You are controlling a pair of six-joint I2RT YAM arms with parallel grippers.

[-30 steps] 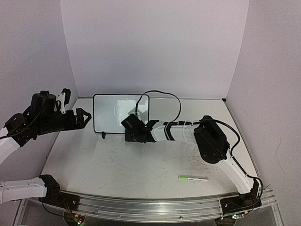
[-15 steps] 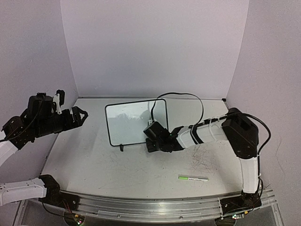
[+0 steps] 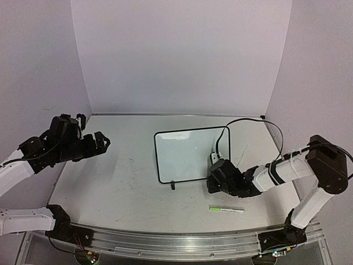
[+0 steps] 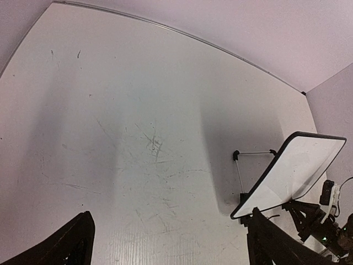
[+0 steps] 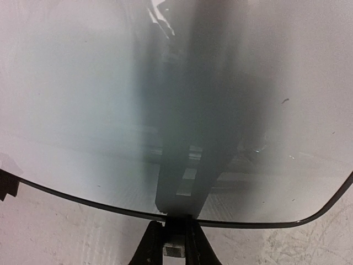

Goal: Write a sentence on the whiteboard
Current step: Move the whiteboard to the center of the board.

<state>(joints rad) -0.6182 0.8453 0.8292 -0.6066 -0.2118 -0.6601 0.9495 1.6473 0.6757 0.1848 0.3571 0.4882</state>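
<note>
The whiteboard (image 3: 187,154), white with a thin black frame, stands at the table's middle right, and its face is blank. No green sentence shows on it. My right gripper (image 3: 215,179) is shut on the board's lower edge near its right corner. In the right wrist view the jaws pinch the black frame (image 5: 176,223) and the board's face (image 5: 83,110) fills the picture. My left gripper (image 3: 105,141) is open and empty at the far left, well away from the board. In the left wrist view (image 4: 171,251) the board (image 4: 292,171) stands at the right with its wire stand (image 4: 253,153) behind it.
A green-and-white marker (image 3: 226,209) lies on the table near the front, just below my right gripper. A black cable (image 3: 248,122) loops from the right arm in front of the board. Purple walls close in the table at the back and on both sides. Grey scuffs (image 4: 153,143) mark the tabletop.
My right gripper has dragged the whiteboard from the back left to the right and nearer the front. The left arm has lowered and moved slightly right.
</note>
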